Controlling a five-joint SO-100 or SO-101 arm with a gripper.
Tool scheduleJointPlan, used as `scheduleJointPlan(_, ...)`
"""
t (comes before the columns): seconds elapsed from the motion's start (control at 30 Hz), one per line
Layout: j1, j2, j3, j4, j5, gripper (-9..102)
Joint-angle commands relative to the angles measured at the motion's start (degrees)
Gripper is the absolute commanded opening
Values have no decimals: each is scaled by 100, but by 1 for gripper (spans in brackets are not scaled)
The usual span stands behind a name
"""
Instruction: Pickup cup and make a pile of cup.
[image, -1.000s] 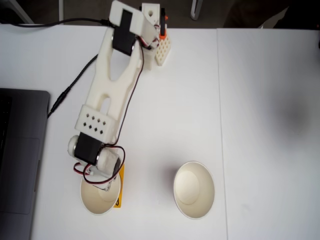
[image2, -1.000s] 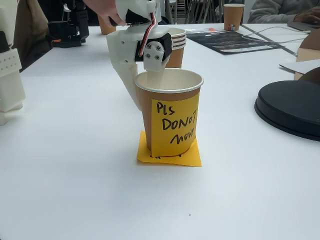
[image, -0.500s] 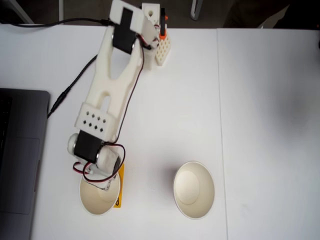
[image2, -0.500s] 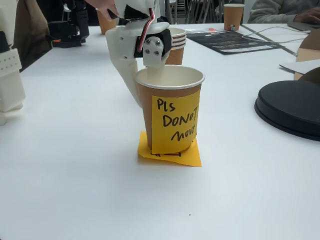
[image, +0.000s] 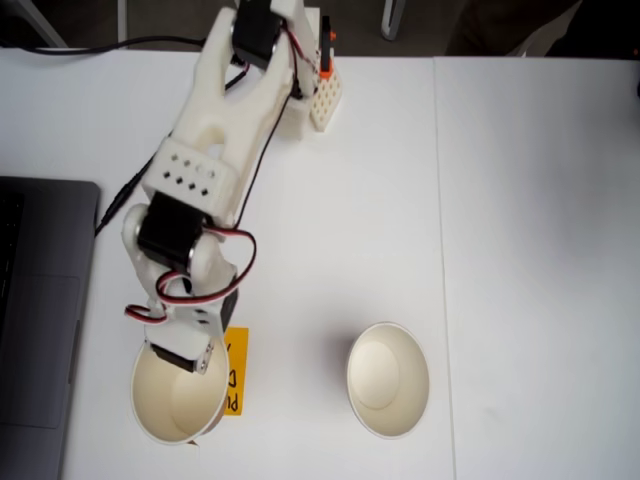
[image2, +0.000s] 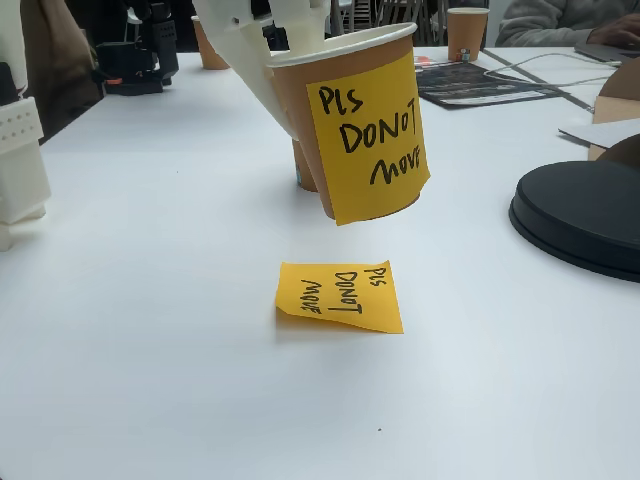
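Observation:
My gripper (image: 181, 350) is shut on the rim of a paper cup (image: 178, 396), cream inside and brown outside. It holds the cup (image2: 352, 100) in the air, tilted, with an orange sticky note (image2: 372, 140) on the cup's side. One finger (image2: 297, 25) reaches inside the rim and the other jaw runs down the outside wall. A second orange note (image2: 340, 295) lies flat on the table below. The other cup (image: 388, 378) stands upright on the table to the right in a fixed view. In the lower fixed view that cup (image2: 304, 170) is mostly hidden behind the lifted one.
A laptop (image: 40, 310) lies at the left table edge, with a black cable (image: 130, 190) beside the arm. A black round disc (image2: 585, 215) sits at the right. More cups (image2: 467, 30) and papers stand at the back. The arm's base (image: 312, 85) is at the top.
The gripper has lifted the cup off the table and tilted it, moving slightly left in a fixed view. The orange note that lay under the cup is now uncovered.

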Motion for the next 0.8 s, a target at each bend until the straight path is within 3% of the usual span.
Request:
scheduleJointPlan(0.0,-158,905,-26,0,-35,-7)
scheduleJointPlan(0.77,-2355,2725,-62,0,-35,-7)
